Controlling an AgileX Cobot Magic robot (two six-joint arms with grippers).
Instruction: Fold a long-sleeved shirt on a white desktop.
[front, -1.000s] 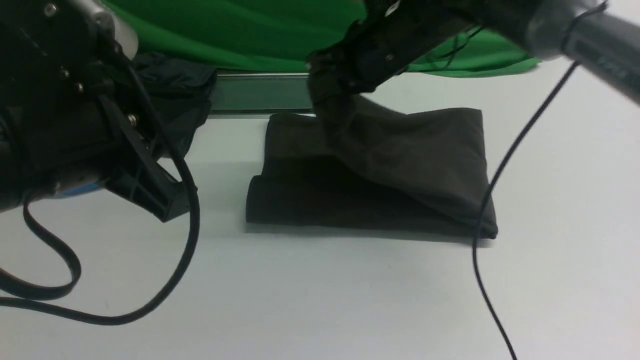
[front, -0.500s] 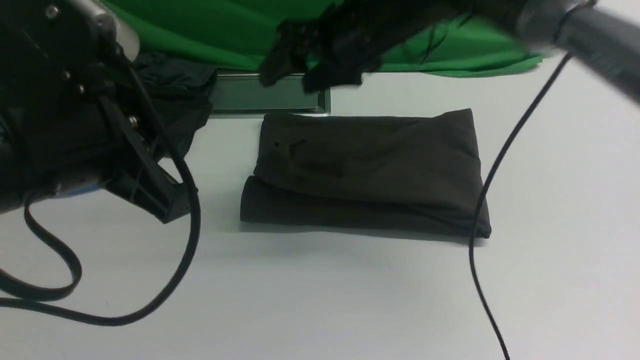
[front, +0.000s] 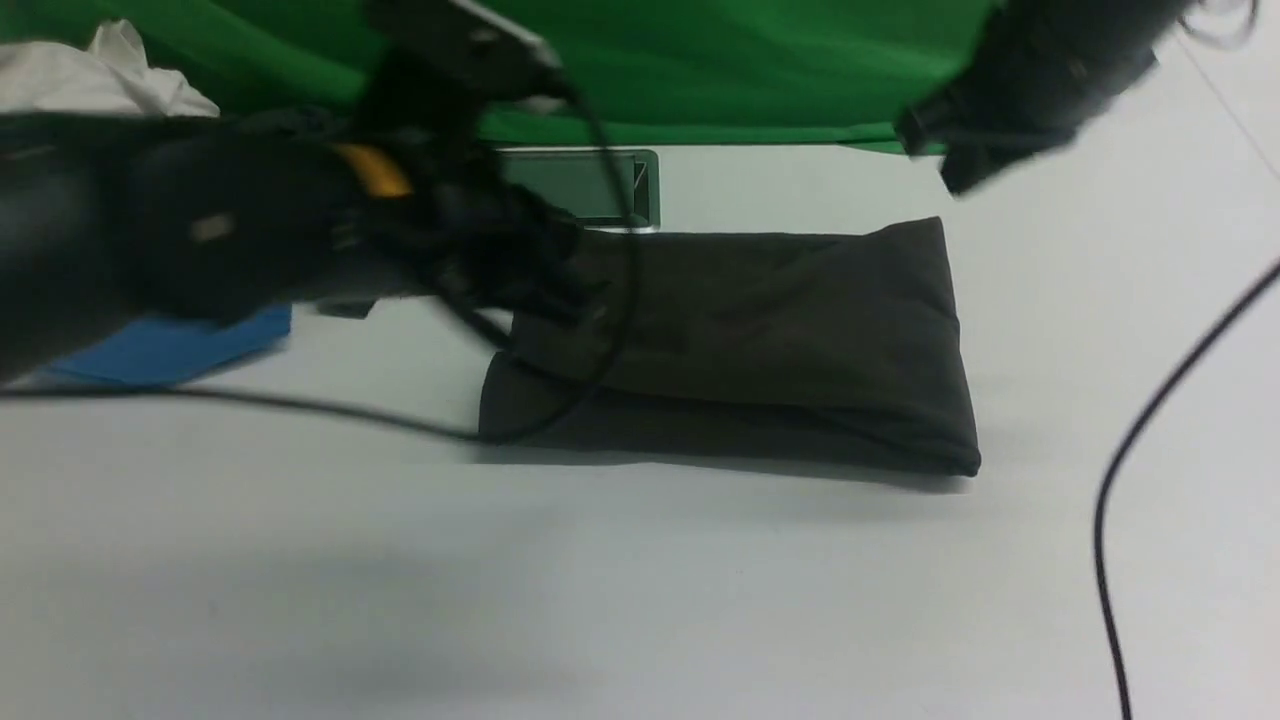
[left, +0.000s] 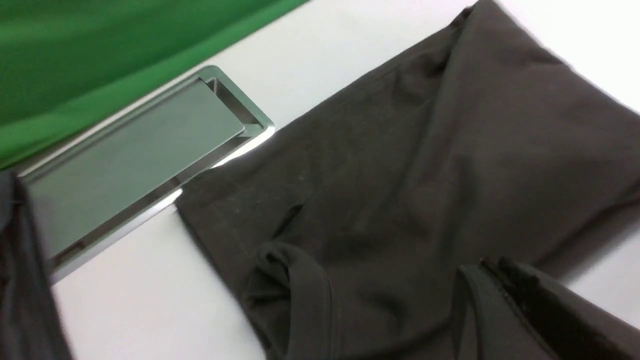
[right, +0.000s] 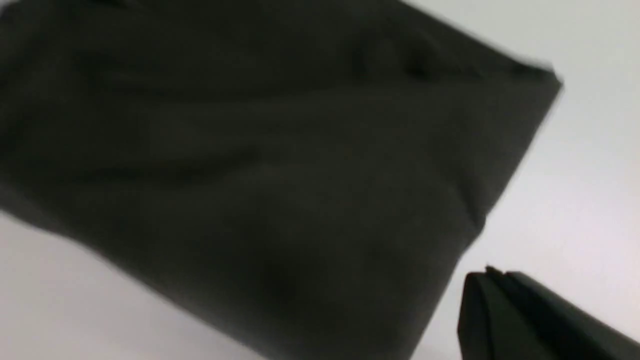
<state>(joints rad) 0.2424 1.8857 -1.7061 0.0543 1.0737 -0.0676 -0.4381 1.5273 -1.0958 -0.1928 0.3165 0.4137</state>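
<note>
softly limp, the shirt (front: 740, 340) lies folded on the counter (front: 640, 590); grab a doubled edge. left jaws closed at its corner, right jaws closed above.

Left hand (front: 560, 290) pinched shut, arm reaching across high; right hand (front: 930, 150) closed too, raised up w/ nothing in it.
</note>
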